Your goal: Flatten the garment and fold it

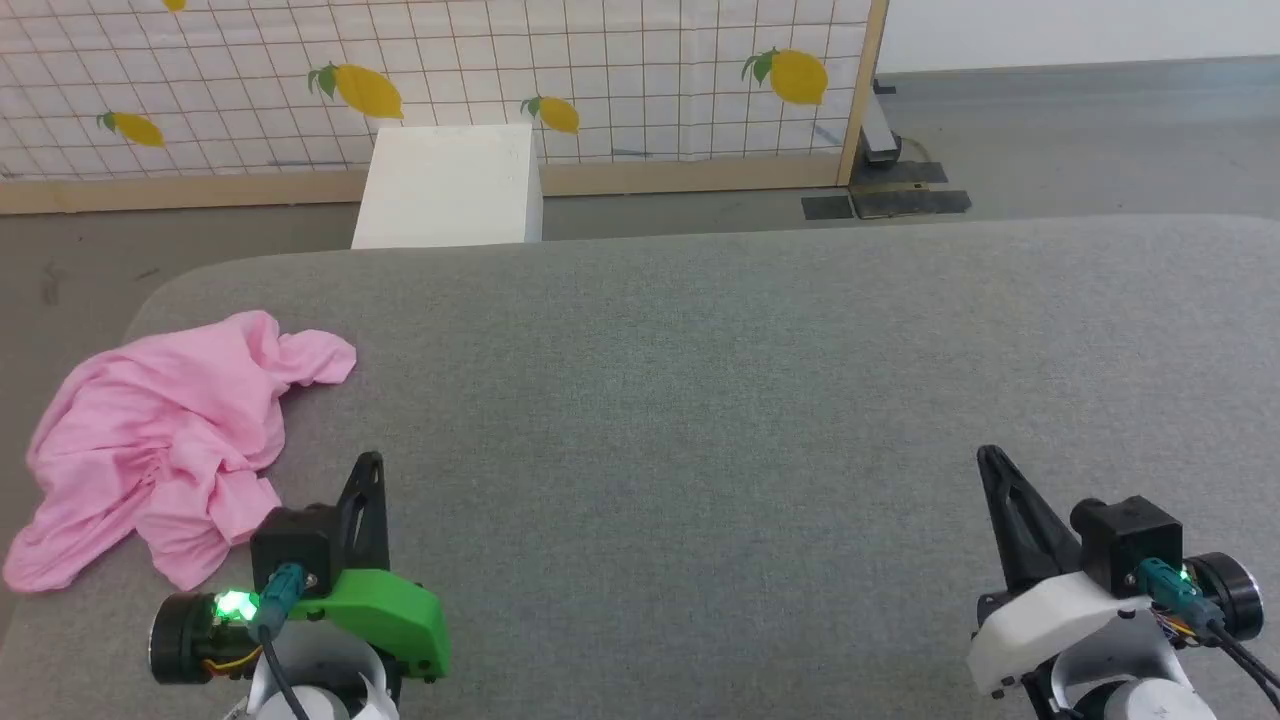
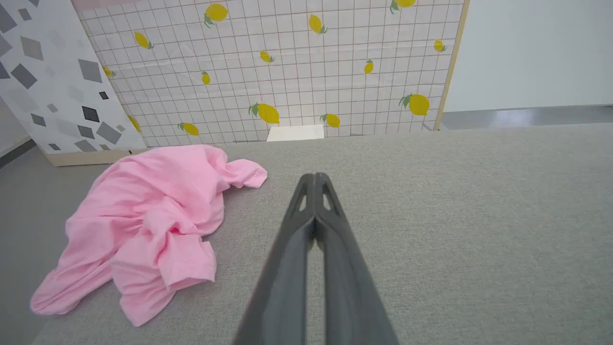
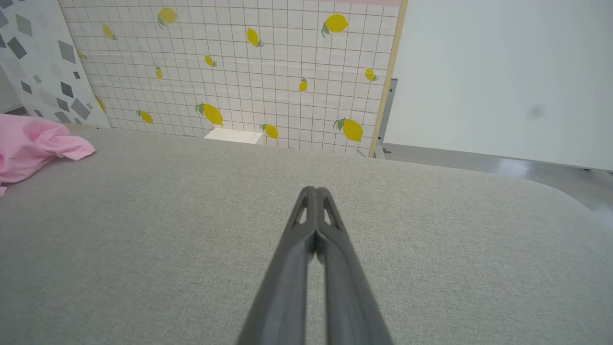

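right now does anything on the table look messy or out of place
Only the garment: it lies crumpled in a bunched heap at the left side of the grey table and seems to hang partly over that edge. Nothing looks spilled or damaged.

Garment, at the far left of the grey table: cut off by the right wrist view's left edge; so crumpled that its parts cannot be told apart. White box, beyond the table's far edge: base hidden.
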